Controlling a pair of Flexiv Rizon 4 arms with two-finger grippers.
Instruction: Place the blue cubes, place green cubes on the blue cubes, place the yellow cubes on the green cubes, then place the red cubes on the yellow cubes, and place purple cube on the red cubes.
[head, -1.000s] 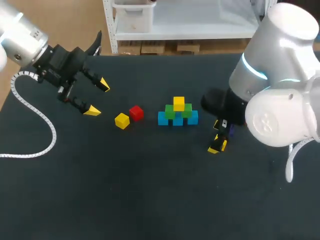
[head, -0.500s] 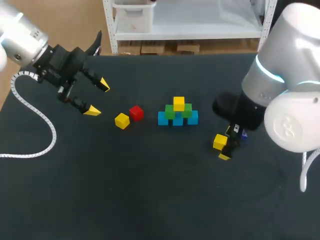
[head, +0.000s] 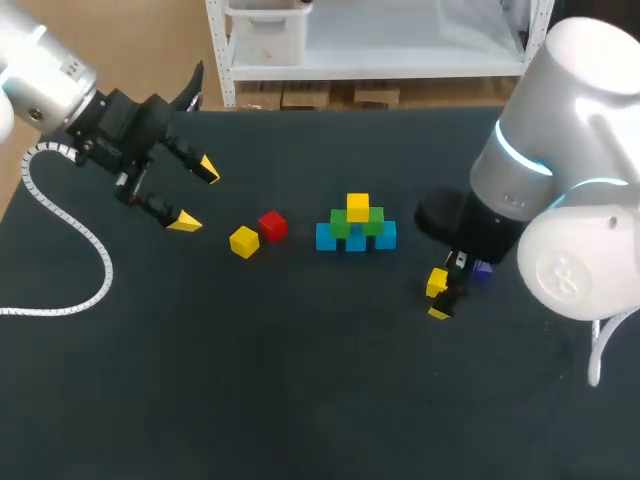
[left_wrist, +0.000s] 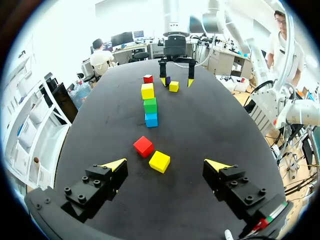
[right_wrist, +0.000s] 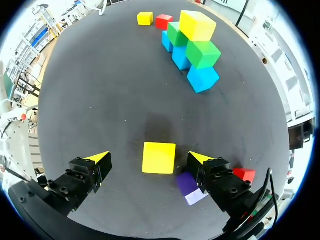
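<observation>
The right end effector (right_wrist: 148, 159) hangs spread over a yellow cube (right_wrist: 159, 157) that lies on the surface (right_wrist: 100, 90), with neither finger touching it. The purple cube (right_wrist: 189, 187) sits just beside one finger. A descent here could land on it, or drag it in as the jaws close, skewing the grip. A crooked hold would matter at the stack (right_wrist: 202, 52), whose free green perch is narrow and easily knocked. The left end effector (head: 197, 196) is spread too, well apart.
</observation>
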